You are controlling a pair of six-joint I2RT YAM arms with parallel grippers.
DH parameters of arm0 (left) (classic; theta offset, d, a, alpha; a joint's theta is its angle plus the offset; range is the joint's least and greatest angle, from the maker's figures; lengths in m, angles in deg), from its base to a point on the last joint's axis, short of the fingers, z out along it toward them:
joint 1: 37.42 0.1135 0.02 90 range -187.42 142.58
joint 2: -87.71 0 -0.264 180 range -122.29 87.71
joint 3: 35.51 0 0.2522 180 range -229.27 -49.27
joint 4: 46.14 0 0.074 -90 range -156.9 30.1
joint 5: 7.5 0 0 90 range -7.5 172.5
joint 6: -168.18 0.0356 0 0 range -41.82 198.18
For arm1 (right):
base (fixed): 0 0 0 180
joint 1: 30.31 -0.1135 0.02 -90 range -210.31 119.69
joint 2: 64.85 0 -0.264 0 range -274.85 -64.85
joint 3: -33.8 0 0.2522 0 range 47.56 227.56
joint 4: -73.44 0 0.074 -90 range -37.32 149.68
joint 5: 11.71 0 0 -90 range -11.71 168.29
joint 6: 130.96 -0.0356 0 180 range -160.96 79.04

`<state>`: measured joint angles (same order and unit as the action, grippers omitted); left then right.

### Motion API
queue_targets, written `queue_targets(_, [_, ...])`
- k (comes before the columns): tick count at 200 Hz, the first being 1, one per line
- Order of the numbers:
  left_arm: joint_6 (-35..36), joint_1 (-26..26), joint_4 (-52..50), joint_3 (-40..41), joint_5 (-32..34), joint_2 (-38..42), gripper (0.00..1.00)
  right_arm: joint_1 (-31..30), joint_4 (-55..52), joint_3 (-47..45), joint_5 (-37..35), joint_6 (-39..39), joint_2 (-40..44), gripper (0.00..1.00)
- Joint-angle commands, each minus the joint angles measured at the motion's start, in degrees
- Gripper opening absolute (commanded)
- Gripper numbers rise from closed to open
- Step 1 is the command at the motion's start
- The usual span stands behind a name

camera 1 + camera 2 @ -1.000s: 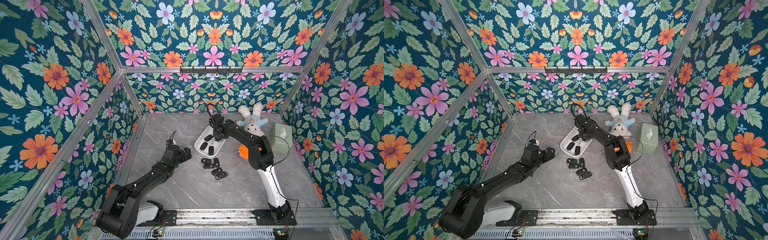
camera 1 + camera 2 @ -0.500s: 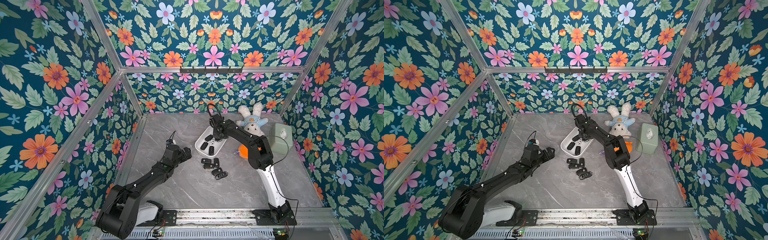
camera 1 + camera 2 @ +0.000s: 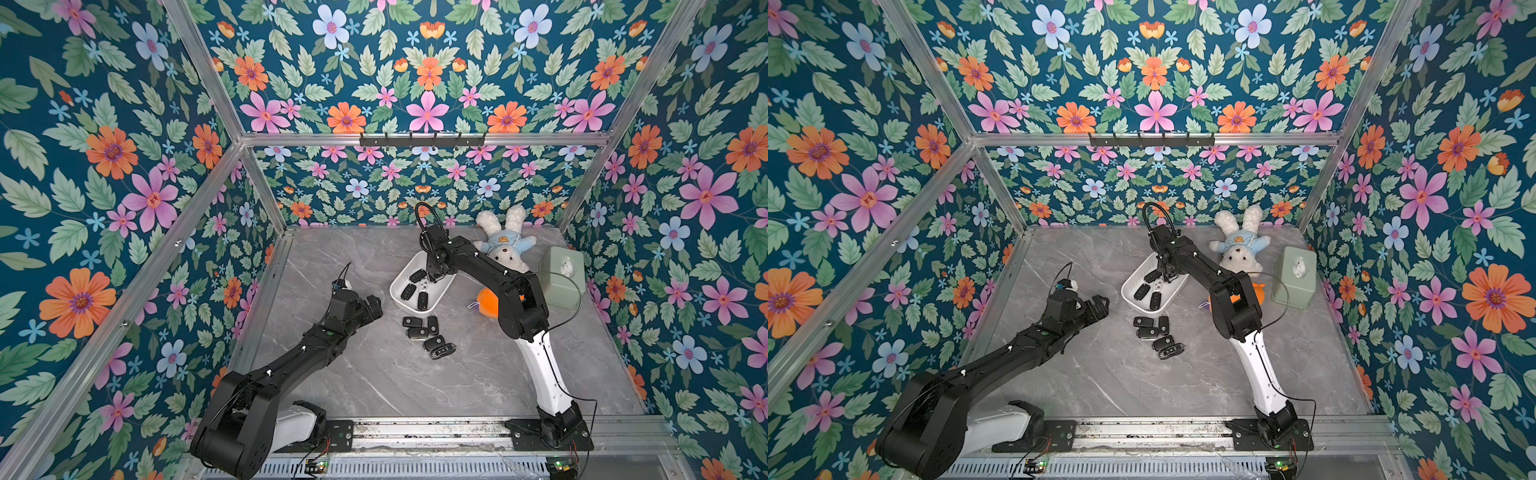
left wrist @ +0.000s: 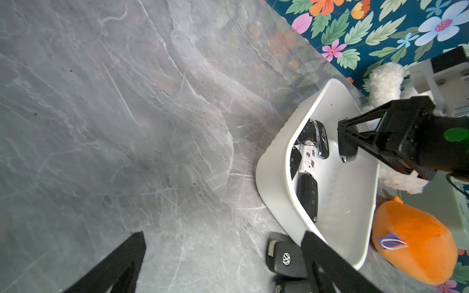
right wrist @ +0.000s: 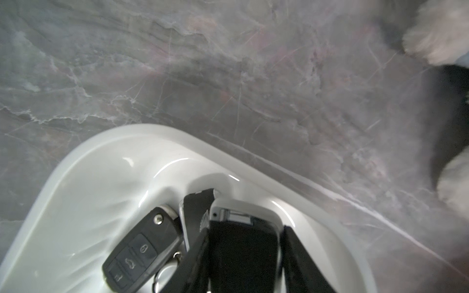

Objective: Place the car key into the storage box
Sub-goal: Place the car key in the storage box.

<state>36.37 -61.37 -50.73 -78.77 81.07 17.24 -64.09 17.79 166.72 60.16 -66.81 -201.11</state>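
The white storage box (image 3: 440,293) (image 3: 1173,291) stands on the grey marble table, right of centre and toward the back. Several car keys (image 3: 415,286) lie inside it, one black fob (image 4: 308,195) (image 5: 142,251) facing up. My right gripper (image 3: 436,274) (image 4: 347,142) (image 5: 243,228) hangs low over the box's far end, shut on a black car key (image 4: 348,151) (image 5: 243,248). My left gripper (image 3: 372,307) (image 4: 223,243) is open and empty, above the table left of the box. Several more car keys (image 3: 424,330) (image 3: 1154,330) lie on the table just in front of the box.
A white bunny plush (image 3: 503,245) lies at the back behind the right arm. An orange plush (image 3: 488,303) sits right of the box, partly hidden by that arm. A pale green tissue box (image 3: 561,274) stands by the right wall. Floral walls enclose three sides.
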Motion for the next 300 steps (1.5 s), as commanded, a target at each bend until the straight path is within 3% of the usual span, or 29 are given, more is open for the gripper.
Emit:
queue_targets(1, [0.4, 0.1, 0.4, 0.0, 0.5, 0.3, 0.99, -0.1, -0.3, -0.9, -3.2, 2.4, 0.6, 0.4])
queue_targets(85, [0.0, 0.1, 0.1, -0.2, 0.5, 0.5, 0.99, -0.1, 4.6, -5.7, -2.1, 4.3, 0.2, 0.4])
queue_targets(154, [0.1, 0.1, -0.1, -0.8, 0.0, -0.1, 0.99, -0.1, 4.9, -5.4, -1.2, 3.3, 1.2, 0.54])
queue_targets(226, [2.2, 0.1, -2.5, -3.8, -2.3, -1.3, 0.99, -0.1, 5.0, -3.2, 1.0, 3.0, 6.6, 0.56])
queue_targets(250, [3.3, 0.1, -3.5, -4.3, -3.6, -1.1, 0.99, -0.2, 7.7, -7.6, 3.5, 2.6, 11.3, 0.59])
queue_targets(300, [5.3, -0.9, -6.8, -4.1, -7.3, 0.4, 0.97, 0.0, 22.6, -28.2, 9.1, -0.3, 26.7, 0.82])
